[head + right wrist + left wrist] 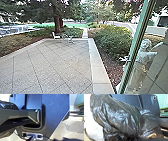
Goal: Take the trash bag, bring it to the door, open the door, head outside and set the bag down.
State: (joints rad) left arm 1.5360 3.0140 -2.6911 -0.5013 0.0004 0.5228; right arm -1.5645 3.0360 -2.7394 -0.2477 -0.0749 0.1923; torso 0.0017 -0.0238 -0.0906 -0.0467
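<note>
The trash bag [121,117], dark, shiny and crumpled, is large and close in the left wrist view. Its folds draw together at my left gripper [133,138], which is shut on it. Part of a dark bag [9,105] also shows behind a jointed bar in the right wrist view. A slanted green metal door frame [135,47] with glass beside it stands at the right of the head view.
A paved patio [50,65] stretches ahead, with a pale stone border [96,65] on its right. White chairs [57,36] stand at its far end. Bushes [112,37] grow beyond the border. Near the glass is a pale figure [143,57], statue or reflection, I cannot tell.
</note>
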